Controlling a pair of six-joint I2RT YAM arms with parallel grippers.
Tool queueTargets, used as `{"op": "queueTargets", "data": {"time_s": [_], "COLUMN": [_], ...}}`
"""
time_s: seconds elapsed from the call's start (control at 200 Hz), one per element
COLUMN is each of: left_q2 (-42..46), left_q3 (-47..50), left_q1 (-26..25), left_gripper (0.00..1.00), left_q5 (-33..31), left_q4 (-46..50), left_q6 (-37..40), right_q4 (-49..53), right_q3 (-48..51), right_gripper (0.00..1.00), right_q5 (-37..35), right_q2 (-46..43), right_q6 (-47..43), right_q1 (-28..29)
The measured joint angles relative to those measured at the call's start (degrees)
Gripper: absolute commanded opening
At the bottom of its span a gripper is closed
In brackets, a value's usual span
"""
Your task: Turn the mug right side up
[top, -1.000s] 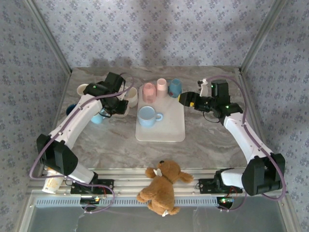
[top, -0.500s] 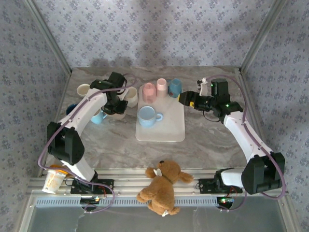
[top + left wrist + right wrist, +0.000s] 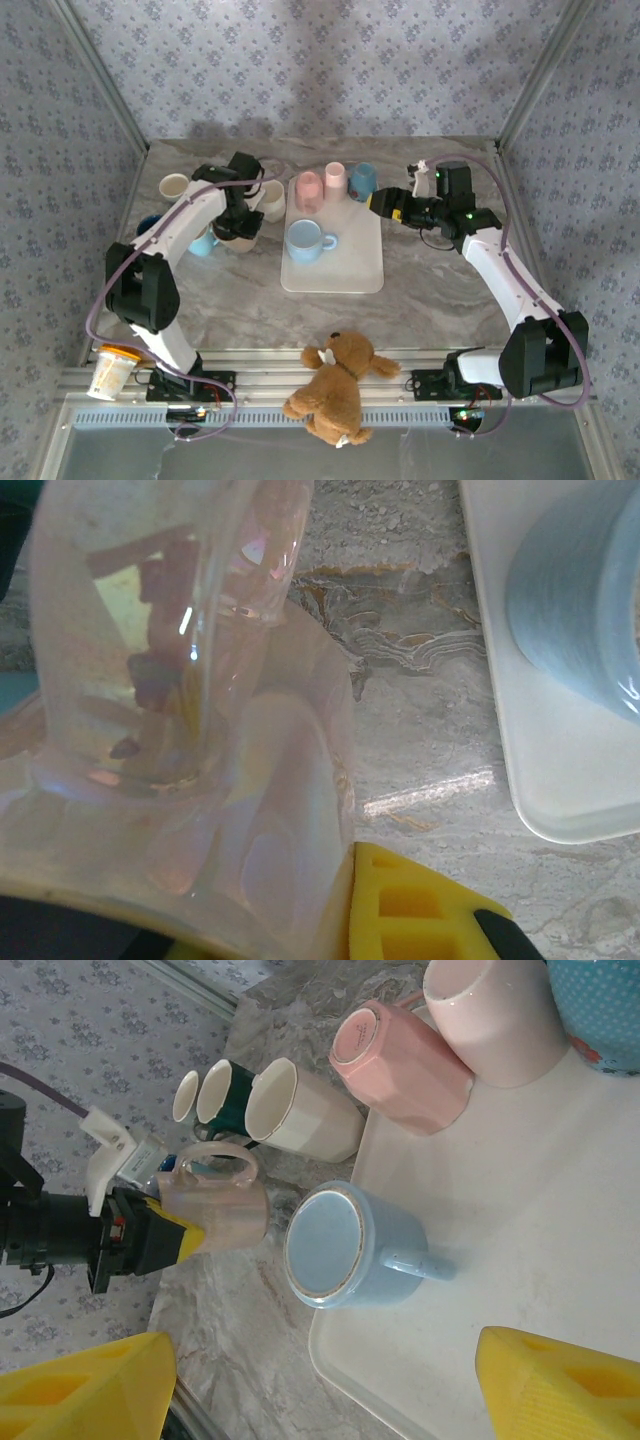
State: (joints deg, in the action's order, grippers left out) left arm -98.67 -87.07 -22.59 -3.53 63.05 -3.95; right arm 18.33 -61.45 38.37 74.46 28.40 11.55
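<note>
Firmly pinches pearly mug (image 3: 214, 1210) in left gripper (image 3: 180, 1228) to tip it upright; holds right gripper (image 3: 380, 205) wide apart, clear

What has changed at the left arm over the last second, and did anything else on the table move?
The left arm folded in: its elbow swung up and away from the near edge, while the left claw stayed on the pale mug beside the tray. The right claw stayed still beside the tray, open. The blue mug, the tray and the teddy bear did not move.
</note>
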Motion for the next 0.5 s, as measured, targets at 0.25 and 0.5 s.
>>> {"op": "queueTargets", "data": {"time_s": [0.25, 0.5], "left_q2": [-2.75, -4.98], "left_q3": [0.0, 0.0], "left_q1": [0.04, 0.09], "left_gripper": [0.03, 0.03], "left_q5": [-0.37, -0.42], "left_q4": [-0.02, -0.04], "left_q6": [-0.2, -0.2], "right_q4": [0.39, 0.48], "right_q3": [0.0, 0.0], "right_gripper": [0.81, 0.8], "right_q5": [0.0, 0.0], "right_q2": [0.0, 0.0], "right_q6": [-0.07, -0.42], "right_q1": [0.0, 0.0]}}
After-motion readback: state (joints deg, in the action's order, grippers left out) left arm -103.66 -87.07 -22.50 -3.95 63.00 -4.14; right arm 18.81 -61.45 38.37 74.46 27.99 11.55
